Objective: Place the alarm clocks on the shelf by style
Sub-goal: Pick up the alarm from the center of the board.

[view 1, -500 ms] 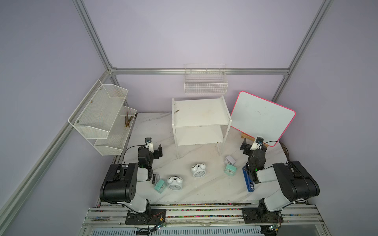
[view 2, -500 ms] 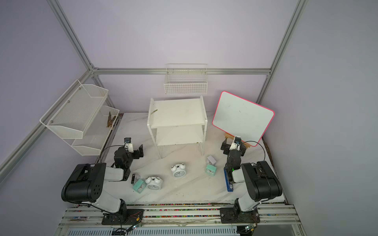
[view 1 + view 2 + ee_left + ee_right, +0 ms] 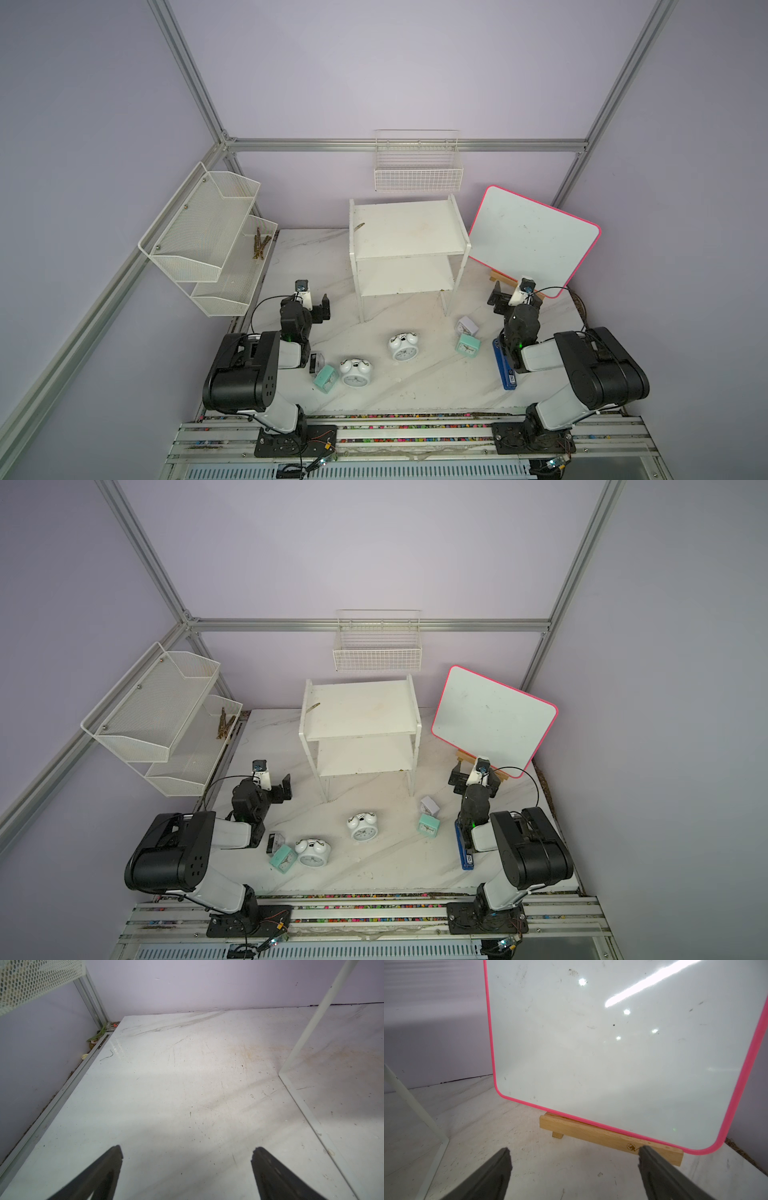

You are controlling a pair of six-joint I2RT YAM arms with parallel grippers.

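The white two-tier shelf (image 3: 405,249) (image 3: 359,723) stands at the back middle, a small brown stick on its top tier. On the table in front lie two round white twin-bell alarm clocks (image 3: 403,347) (image 3: 355,372). Two mint square clocks (image 3: 325,378) (image 3: 468,345), a lilac-white one (image 3: 466,325) and a clear, black one (image 3: 316,362) lie there too. My left gripper (image 3: 309,303) (image 3: 187,1153) hovers open over bare table left of the shelf. At the right, my right gripper (image 3: 516,293) (image 3: 574,1153) is open and empty, facing the whiteboard.
A pink-rimmed whiteboard (image 3: 532,241) (image 3: 612,1043) leans on a wooden stand (image 3: 591,1132) at the back right. A blue flat object (image 3: 505,370) lies beside the right arm. A white mesh rack (image 3: 208,232) hangs on the left wall, a wire basket (image 3: 417,174) above the shelf.
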